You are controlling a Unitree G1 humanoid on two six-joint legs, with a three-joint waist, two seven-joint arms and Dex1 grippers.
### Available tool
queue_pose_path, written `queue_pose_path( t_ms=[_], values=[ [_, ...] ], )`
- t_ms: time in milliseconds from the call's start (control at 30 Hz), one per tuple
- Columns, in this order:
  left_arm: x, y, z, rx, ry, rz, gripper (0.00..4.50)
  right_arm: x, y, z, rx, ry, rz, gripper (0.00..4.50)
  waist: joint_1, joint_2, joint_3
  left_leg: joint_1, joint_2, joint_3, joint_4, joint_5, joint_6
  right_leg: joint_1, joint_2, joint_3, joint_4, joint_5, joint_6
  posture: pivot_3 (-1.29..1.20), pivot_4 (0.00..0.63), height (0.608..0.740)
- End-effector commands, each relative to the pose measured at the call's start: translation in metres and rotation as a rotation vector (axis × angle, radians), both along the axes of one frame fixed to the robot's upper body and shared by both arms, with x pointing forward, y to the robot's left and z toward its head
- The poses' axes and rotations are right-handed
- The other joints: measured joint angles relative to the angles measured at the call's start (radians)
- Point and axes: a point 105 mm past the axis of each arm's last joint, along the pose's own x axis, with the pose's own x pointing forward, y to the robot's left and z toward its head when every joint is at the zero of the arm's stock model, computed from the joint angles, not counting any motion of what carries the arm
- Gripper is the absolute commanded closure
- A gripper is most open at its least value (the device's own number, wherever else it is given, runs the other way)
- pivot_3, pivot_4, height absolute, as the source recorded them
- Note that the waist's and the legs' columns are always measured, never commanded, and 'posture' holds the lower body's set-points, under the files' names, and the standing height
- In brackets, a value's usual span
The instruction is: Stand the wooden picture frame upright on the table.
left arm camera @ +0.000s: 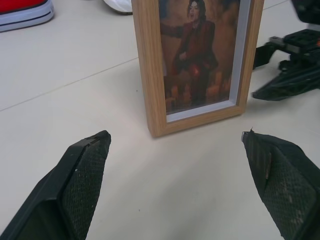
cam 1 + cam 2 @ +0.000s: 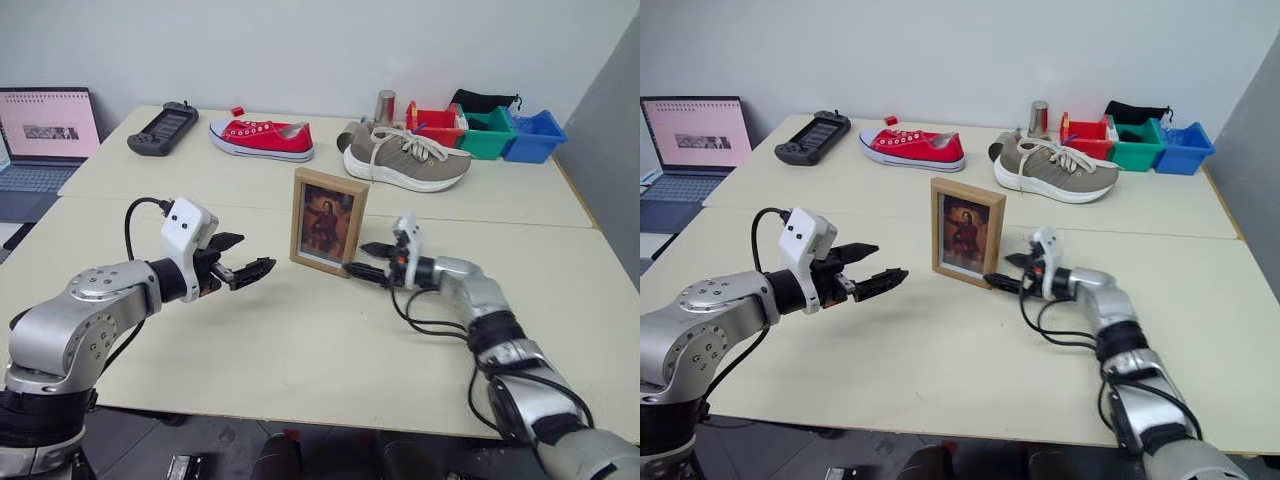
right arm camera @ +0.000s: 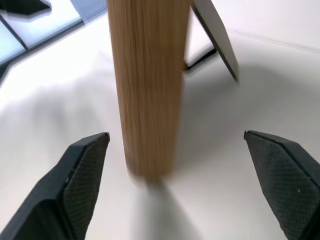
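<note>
Frame (image 2: 327, 221) stands upright on the table (image 2: 300, 340) near the seam, portrait facing the robot, with the right gripper (image 2: 377, 260) spread apart just beside its right edge and the left gripper (image 2: 243, 258) hovering wide open, apart, on its left.

**Frame stands between two open grippers**

The wooden picture frame (image 2: 328, 221) stands upright on the table (image 2: 300, 340), portrait side to the near edge. The left gripper (image 2: 247, 259) hangs to its left, fingers apart. The right gripper (image 2: 368, 260) is just beside its lower right corner, fingers apart, holding nothing.
</note>
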Motion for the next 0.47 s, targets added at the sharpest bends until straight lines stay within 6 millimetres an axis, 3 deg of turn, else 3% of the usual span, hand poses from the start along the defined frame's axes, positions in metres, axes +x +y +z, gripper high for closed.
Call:
queue_pose_path(
  t_ms=[33, 100, 167, 367, 467],
  values=[
    [0.005, 0.002, 0.006, 0.015, -0.035, -0.009, 0.00, -0.017, -0.030, 0.021, -0.153, -0.113, 0.014, 0.05, 0.005, 0.000, 0.000, 0.000, 0.000, 0.000, 0.000, 0.000, 0.000, 0.000, 0.000, 0.000, 0.000, 0.000, 0.000, 0.00, 0.150, 0.740],
    [0.009, 0.008, 0.002, 0.028, -0.014, 0.007, 0.00, -0.028, -0.048, 0.042, -0.210, -0.158, -0.003, 0.05, 0.005, 0.000, 0.000, 0.000, 0.000, 0.001, 0.000, 0.000, 0.000, -0.001, 0.000, 0.001, 0.000, 0.000, 0.000, 0.00, 0.150, 0.740],
    [0.010, 0.014, 0.000, 0.033, 0.017, 0.016, 0.00, -0.037, -0.053, 0.067, -0.224, -0.193, -0.037, 0.05, 0.000, 0.001, 0.001, 0.000, 0.000, 0.002, 0.000, 0.000, 0.000, -0.001, 0.000, 0.001, 0.000, 0.000, 0.000, 0.00, 0.150, 0.740],
    [0.013, 0.022, 0.011, 0.007, 0.001, 0.008, 0.00, -0.061, -0.032, 0.111, -0.119, -0.204, -0.136, 0.05, -0.015, 0.000, 0.000, 0.002, 0.002, 0.001, -0.001, 0.000, 0.000, -0.001, 0.002, 0.002, 0.001, 0.000, 0.000, 0.00, 0.150, 0.740],
    [0.021, 0.019, 0.020, 0.011, -0.052, -0.002, 0.00, -0.077, -0.020, 0.110, -0.098, -0.178, -0.142, 0.05, -0.012, 0.000, 0.000, 0.000, 0.002, 0.001, 0.000, 0.000, 0.000, -0.001, 0.002, 0.002, 0.001, 0.000, 0.000, 0.00, 0.150, 0.740]
  ],
)
